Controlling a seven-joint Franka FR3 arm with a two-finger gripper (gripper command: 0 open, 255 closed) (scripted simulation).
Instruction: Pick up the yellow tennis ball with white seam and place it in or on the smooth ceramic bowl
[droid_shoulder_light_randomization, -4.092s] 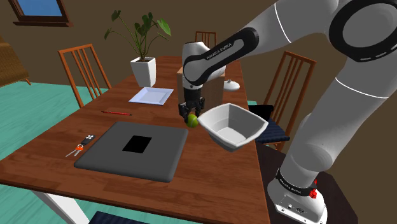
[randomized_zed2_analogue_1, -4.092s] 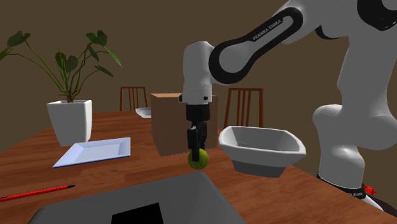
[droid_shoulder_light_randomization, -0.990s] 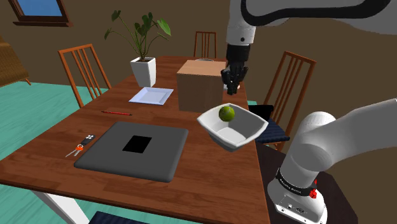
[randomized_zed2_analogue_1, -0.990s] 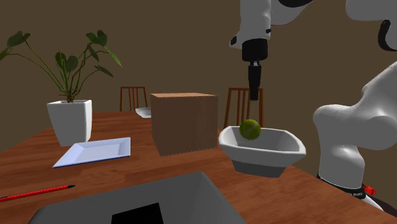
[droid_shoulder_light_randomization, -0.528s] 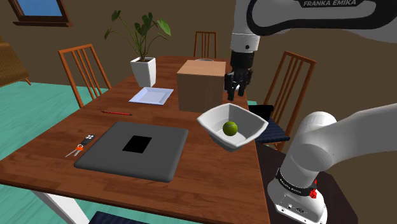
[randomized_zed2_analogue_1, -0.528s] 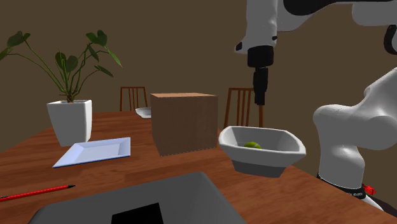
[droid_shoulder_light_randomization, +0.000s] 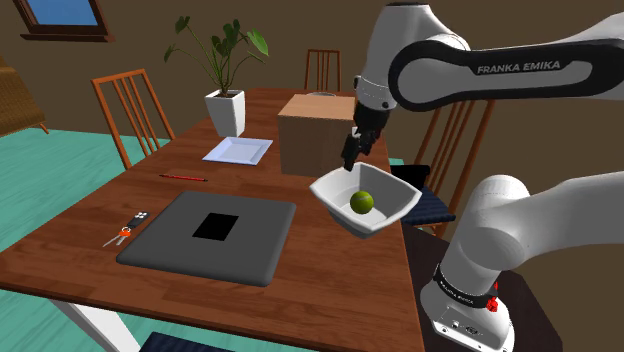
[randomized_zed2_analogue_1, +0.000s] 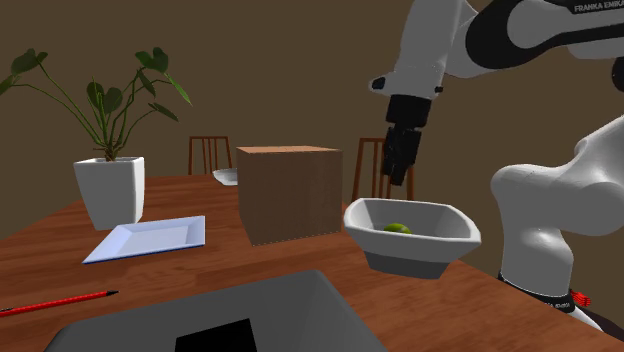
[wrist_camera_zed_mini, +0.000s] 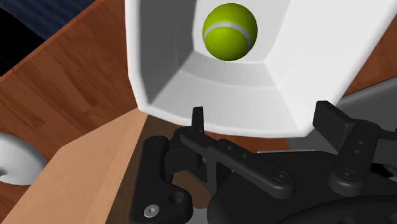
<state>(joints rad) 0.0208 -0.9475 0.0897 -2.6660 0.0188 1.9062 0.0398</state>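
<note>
Standing by the brown wooden dining table (droid_shoulder_light_randomization: 330, 270), I see the yellow-green tennis ball with its white seam (droid_shoulder_light_randomization: 362, 201) lying down in the hollow of the smooth white, square-cornered bowl (droid_shoulder_light_randomization: 365, 225). The bowl sits at the table's edge on the shoulder view's right, just beside the plain brown box (droid_shoulder_light_randomization: 312, 135). The all-black two-finger gripper (droid_shoulder_light_randomization: 350, 163) hangs above the bowl's rim on the box side. Its fingers stand apart with nothing between them, and it touches neither ball nor bowl. In the wrist view the bowl's wall (wrist_camera_zed_mini: 159, 57) rises just past the gripper (wrist_camera_zed_mini: 264, 118), with the ball (wrist_camera_zed_mini: 229, 31) further along that line, resting on the bowl's floor. So the ball lies below and ahead of the fingers, toward the bowl's middle. Being round, it gives no axis to line up with. To my eye the placing looks done, and the hand has come back down toward the bowl without clipping the rim.
</note>
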